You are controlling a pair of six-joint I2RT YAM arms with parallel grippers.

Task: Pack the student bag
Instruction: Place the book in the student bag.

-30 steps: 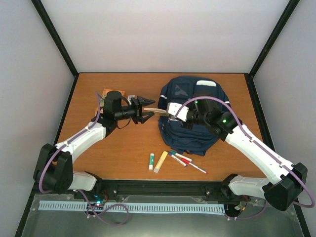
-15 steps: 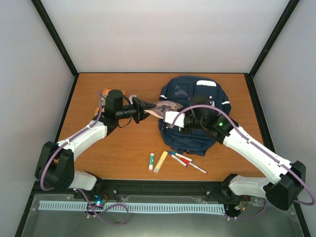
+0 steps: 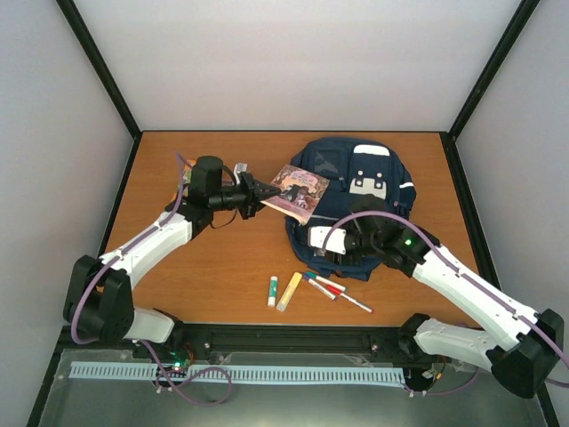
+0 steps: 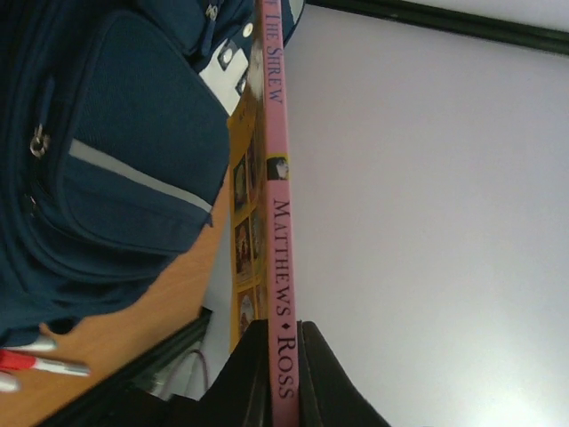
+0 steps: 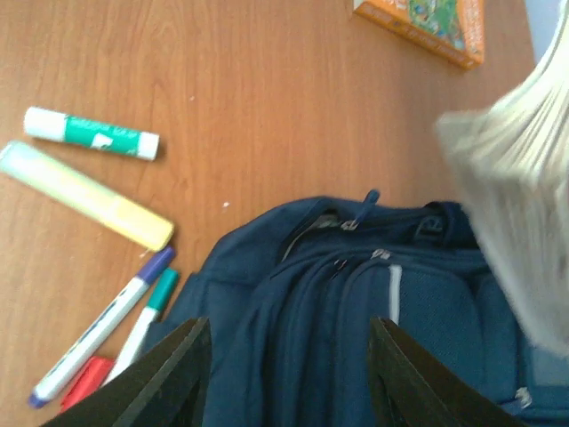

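Note:
The student bag (image 3: 356, 200), navy blue with thin white stripes, lies flat at the table's middle right. My left gripper (image 3: 260, 197) is shut on a thin book (image 3: 300, 191) and holds it in the air over the bag's left edge. The left wrist view shows the book's pink spine (image 4: 277, 178) clamped between the left gripper's (image 4: 280, 356) black fingers. My right gripper (image 3: 311, 242) hovers open over the bag's near end (image 5: 356, 320). Nothing is between the fingers of the right gripper (image 5: 289, 374). The held book's pages (image 5: 524, 213) appear blurred at the right.
A glue stick (image 3: 273, 291), a yellow highlighter (image 3: 289, 291) and a few markers (image 3: 333, 292) lie on the table in front of the bag. An orange book (image 5: 427, 22) lies flat at the far left, behind my left arm. Black frame posts and white walls enclose the table.
My left gripper has shut on the book. My right gripper has let it go, opened and drawn back toward the bag's near end. The book now tilts cover-up in the left grip.

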